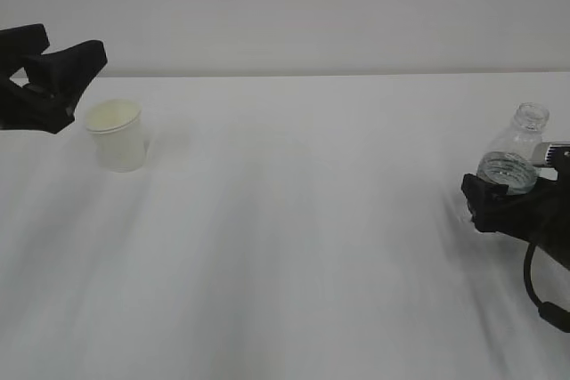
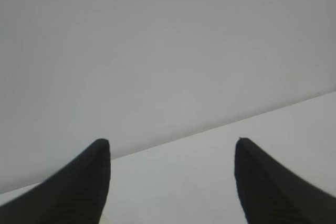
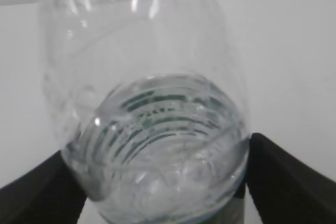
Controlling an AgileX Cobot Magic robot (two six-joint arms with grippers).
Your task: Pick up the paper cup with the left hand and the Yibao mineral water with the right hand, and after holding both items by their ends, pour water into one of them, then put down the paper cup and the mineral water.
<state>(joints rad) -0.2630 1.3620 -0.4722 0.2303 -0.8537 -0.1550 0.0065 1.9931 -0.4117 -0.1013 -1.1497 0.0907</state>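
Two tools, bottle [image 1: 517, 153] between right prongs

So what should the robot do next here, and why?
Probably bring the left gripper down and forward until its open jaws sit on either side of the paper cup. It hangs above and on the near side of the cup's rim, holding nothing, and its own camera barely shows the cup. The right gripper already has the bottle between its wide jaws.

The cup [image 1: 115, 134] stood upright, white, pale yellowish inside, far left. The bottle [image 1: 516, 157], clear, capless, part-filled, green-labelled, stood far right between my right prongs.
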